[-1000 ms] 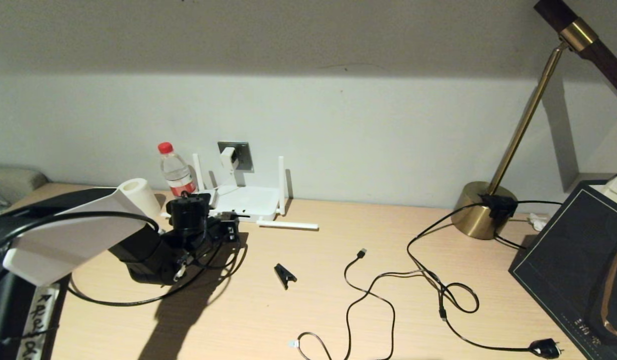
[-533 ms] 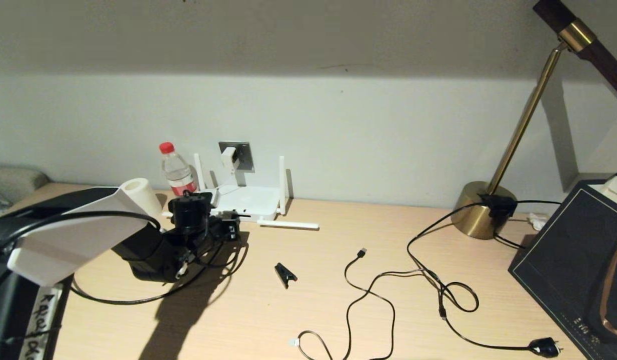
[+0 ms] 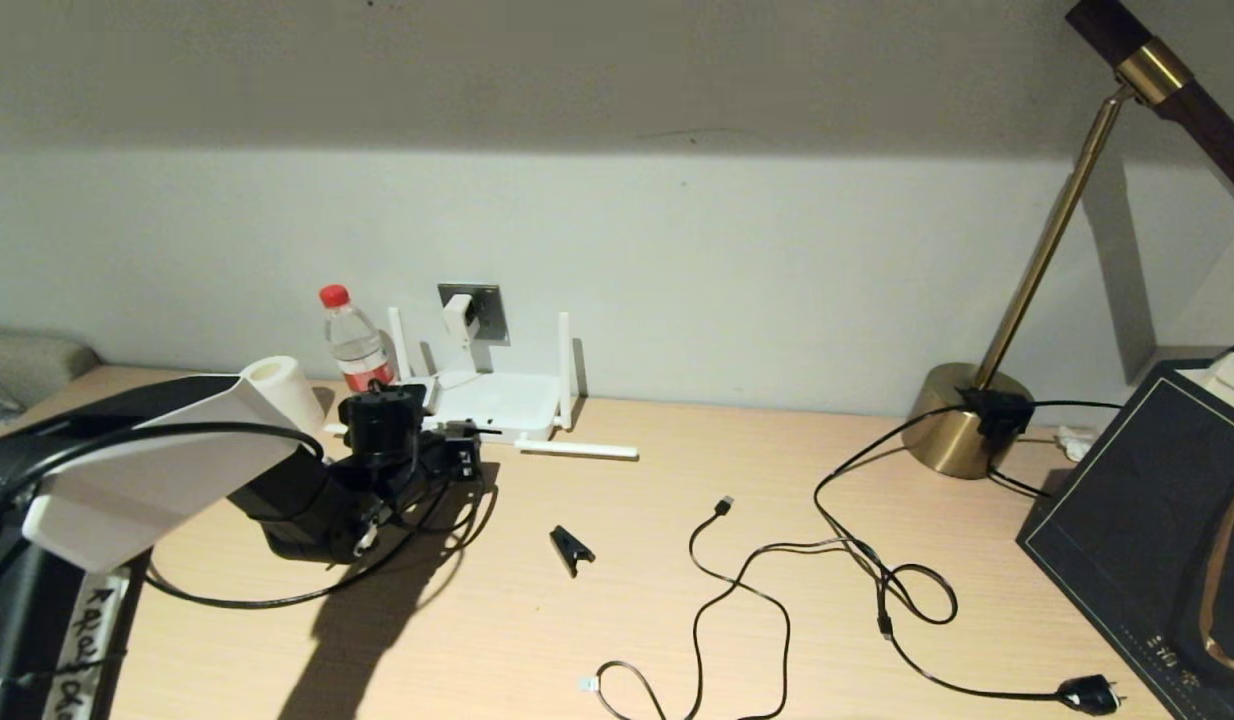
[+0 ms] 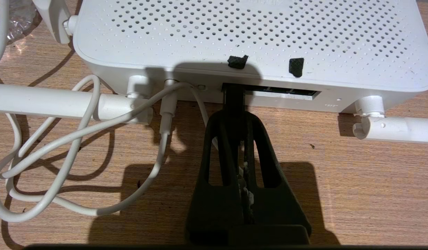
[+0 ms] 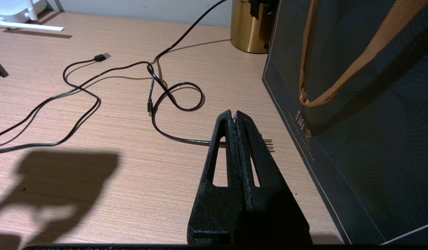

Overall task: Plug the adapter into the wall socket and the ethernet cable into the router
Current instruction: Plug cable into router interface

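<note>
Gold characters on the dark bag [image 5: 356, 114] and handwriting on a white tape strip [image 3: 77, 650]; neither is legible

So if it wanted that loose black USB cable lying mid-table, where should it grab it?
Probably just behind its plug, from straight above: the USB cable lies flat on the table, that stiff end free of the loops. The right gripper, shut and idle beside the dark bag, seems the nearer one.
</note>
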Controlling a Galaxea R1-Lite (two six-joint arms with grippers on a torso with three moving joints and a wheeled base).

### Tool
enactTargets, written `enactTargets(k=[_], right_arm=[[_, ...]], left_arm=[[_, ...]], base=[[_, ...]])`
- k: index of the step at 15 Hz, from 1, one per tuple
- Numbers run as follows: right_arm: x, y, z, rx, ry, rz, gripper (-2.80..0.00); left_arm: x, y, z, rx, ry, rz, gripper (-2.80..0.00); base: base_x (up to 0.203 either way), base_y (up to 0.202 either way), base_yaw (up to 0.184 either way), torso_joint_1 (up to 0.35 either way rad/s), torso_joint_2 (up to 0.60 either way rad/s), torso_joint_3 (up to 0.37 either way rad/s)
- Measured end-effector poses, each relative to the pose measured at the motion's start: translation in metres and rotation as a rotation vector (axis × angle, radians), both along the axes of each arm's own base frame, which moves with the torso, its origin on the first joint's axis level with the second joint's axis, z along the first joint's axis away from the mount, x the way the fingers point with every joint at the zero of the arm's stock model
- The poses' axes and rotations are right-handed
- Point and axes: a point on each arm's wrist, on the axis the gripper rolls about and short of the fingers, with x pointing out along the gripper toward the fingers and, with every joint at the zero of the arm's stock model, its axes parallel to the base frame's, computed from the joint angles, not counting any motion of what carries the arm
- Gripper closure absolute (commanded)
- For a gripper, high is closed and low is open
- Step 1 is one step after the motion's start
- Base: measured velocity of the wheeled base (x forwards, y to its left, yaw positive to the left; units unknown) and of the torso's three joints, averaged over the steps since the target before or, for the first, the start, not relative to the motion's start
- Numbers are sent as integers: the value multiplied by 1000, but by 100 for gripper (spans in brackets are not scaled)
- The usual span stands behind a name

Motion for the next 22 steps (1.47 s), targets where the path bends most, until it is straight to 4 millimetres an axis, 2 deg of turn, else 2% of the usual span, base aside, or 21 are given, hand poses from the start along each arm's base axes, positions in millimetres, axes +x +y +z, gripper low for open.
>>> enactTargets(k=[22], right_arm=[[0, 0, 0, 0, 0, 0, 0]], left_arm=[[3, 2, 5, 0, -1, 6, 0]], base=[[0, 0, 0, 0, 0, 0]])
